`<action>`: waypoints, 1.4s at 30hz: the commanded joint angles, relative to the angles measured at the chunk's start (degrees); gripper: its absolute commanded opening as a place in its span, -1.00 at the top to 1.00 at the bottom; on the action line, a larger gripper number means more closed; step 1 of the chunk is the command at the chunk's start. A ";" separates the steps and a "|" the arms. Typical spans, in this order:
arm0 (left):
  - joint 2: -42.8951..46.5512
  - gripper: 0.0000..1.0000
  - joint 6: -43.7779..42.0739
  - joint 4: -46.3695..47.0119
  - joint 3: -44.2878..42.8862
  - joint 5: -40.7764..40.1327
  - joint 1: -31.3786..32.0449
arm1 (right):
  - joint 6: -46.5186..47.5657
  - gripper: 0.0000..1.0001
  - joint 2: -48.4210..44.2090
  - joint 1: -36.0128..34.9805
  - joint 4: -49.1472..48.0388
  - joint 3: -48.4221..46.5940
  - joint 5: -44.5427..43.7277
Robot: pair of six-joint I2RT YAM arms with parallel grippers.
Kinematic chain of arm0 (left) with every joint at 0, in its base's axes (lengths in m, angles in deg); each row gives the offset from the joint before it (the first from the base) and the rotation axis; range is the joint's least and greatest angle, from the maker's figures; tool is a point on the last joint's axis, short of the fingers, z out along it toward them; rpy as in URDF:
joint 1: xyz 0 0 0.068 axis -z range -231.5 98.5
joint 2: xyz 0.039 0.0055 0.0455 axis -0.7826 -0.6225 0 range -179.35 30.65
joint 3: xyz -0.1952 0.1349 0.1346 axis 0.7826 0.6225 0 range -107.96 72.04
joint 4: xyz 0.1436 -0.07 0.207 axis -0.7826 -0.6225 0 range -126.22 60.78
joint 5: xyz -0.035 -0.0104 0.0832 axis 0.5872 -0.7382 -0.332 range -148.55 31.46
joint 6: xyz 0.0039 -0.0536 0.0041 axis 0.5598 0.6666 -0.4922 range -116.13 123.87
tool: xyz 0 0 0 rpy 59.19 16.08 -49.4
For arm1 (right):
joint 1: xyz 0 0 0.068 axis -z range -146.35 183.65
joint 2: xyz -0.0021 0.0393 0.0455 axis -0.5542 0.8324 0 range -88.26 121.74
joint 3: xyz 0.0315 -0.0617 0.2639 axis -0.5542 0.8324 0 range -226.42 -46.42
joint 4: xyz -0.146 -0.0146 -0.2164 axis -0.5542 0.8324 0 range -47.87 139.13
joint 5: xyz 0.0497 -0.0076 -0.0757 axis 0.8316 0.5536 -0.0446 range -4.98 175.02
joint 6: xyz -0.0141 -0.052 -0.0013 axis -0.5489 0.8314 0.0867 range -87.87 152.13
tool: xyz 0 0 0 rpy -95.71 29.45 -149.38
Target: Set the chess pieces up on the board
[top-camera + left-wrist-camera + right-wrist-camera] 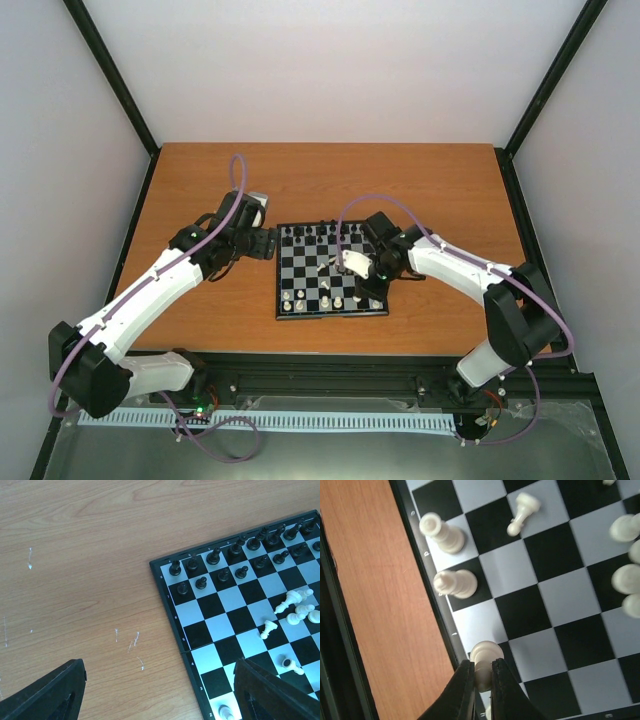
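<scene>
Several white pieces (293, 600) seem toppled on the board (193, 614).

Top external high at the near side, looking down over the whole table (330, 180); left wrist near, angled over a corner of the board (220, 625); right wrist closest, over its edge; all share the board
</scene>
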 commanded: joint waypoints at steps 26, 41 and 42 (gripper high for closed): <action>-1.65 -0.67 -1.08 0.10 -1.24 1.61 -0.33 | -0.19 0.86 2.05 -3.74 -4.86 2.75 -1.79; -1.99 -0.67 -1.27 0.03 -1.28 1.97 -0.33 | -0.20 0.85 3.19 -4.08 -5.22 2.93 -1.37; -1.98 -0.67 -1.26 0.03 -1.24 2.01 -0.33 | -0.16 0.85 3.08 -4.17 -5.25 3.01 -1.37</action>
